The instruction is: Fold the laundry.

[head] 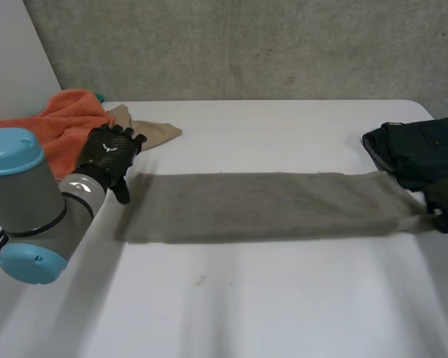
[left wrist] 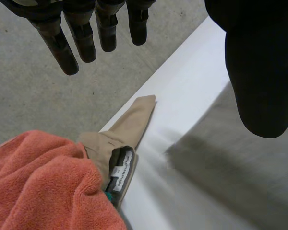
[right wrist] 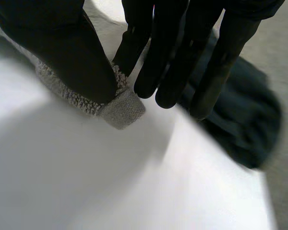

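1. The grey towel [head: 269, 205] lies stretched flat across the worktop [head: 284, 298].
2. The right hand [right wrist: 168, 52] pinches the grey towel's right corner, thumb against fingers.
3. The left hand [head: 110, 153] hovers beside the grey towel's left end, fingers straight and spread.

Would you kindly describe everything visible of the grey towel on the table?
The grey towel is a long strip of looped terry cloth with a flat hem, stretched flat across the white table. The right hand pinches its end corner between thumb and fingers, beside the dark garment. Its other end lies by the open left hand.
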Controlling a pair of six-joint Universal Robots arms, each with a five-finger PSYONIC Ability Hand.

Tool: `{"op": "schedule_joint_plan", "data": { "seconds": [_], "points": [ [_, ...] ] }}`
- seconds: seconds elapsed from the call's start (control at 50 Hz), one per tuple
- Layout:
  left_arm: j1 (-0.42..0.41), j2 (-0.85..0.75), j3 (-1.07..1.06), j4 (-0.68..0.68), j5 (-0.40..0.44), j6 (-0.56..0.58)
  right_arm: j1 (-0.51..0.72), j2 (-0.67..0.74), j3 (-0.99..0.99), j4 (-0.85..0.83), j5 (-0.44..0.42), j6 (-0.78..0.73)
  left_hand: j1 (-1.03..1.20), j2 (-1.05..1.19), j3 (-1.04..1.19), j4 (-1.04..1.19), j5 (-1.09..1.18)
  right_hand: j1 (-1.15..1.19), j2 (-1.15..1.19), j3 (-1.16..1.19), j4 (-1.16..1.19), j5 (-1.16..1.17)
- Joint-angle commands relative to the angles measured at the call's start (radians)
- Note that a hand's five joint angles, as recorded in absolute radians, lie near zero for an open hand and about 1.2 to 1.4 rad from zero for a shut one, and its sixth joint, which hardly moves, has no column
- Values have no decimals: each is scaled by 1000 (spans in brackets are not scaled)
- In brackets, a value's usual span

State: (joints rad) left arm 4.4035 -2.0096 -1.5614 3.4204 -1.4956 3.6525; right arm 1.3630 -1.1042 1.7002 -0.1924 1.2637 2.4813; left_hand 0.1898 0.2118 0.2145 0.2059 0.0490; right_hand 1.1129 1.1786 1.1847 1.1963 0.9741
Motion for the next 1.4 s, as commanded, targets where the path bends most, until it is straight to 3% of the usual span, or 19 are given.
{"op": "schedule_joint_plan", "data": {
  "seconds": [0.02,0.14,0.24,0.34,0.46,0.56,0.68,0.7,0.74,0.84,0.92,1.04,1.14,1.2,1.22,1.26,1.4],
  "points": [
    [2,57,-31,-1,2,0,-119,-48,-43,10,22,-240,-3,-25,-27,-19,-36,283,218,212,200,248],
    [8,91,-43,-1,0,-2,-35,-83,-68,-5,43,-312,-3,-25,-27,-19,-36,283,218,212,200,248],
    [10,115,-45,-1,0,-11,239,-155,-90,-116,8,-208,-3,-25,-27,-19,-36,283,218,212,200,248],
    [11,138,-54,-1,-2,-41,499,-146,-96,-225,-36,-196,-3,-25,-27,-19,-36,283,218,212,200,248],
    [20,149,-78,-1,2,-57,822,62,-201,-286,-124,-242,-3,-25,-27,-19,-36,283,218,212,200,248],
    [20,147,-97,0,0,-60,973,228,-309,-246,-144,-266,-3,-25,-27,-19,-36,283,218,212,200,248],
    [22,146,-115,0,2,-58,1002,331,-379,-153,-106,-265,-3,-25,-27,-19,-36,283,218,212,200,248],
    [22,146,-117,0,2,-58,995,320,-379,-141,-89,-253,-6,-28,-30,-22,-39,-326,-392,-398,-409,-362],
    [22,146,-117,0,2,-58,993,300,-375,-134,-58,-233,-6,-28,-30,-22,-39,-938,-1004,-1010,-1022,-974],
    [22,147,-111,0,2,-58,963,169,-318,-121,64,44,-6,-28,-30,-22,-39,-938,-1004,-1010,-1022,-974],
    [20,147,-106,0,2,-58,866,54,-233,-50,89,195,-6,-28,-30,-22,-39,-938,-1004,-1010,-1022,-974],
    [8,147,-106,2,2,-58,760,24,-122,45,98,209,-9,-31,-33,-25,-42,-938,-1004,-1010,-1022,-974],
    [5,140,-112,14,2,-58,630,26,-25,15,123,108,-11,-34,-36,-28,-45,-938,-1004,-1010,-1022,-974],
    [-4,137,-114,29,2,-58,582,26,-1,-22,131,51,-11,-34,-36,-28,-45,-319,-385,-391,-403,-355],
    [-7,137,-114,33,0,-58,573,29,-1,-28,132,27,-11,-34,-36,-28,-45,28,-37,-43,-55,-7],
    [-19,135,-112,34,0,-58,568,33,-4,-38,143,5,-11,-34,-36,-28,-45,282,217,211,199,247],
    [-29,149,-120,34,0,-58,584,-3,-20,-185,272,-70,-11,-34,-36,-28,-45,283,218,212,200,248]
  ]
}}
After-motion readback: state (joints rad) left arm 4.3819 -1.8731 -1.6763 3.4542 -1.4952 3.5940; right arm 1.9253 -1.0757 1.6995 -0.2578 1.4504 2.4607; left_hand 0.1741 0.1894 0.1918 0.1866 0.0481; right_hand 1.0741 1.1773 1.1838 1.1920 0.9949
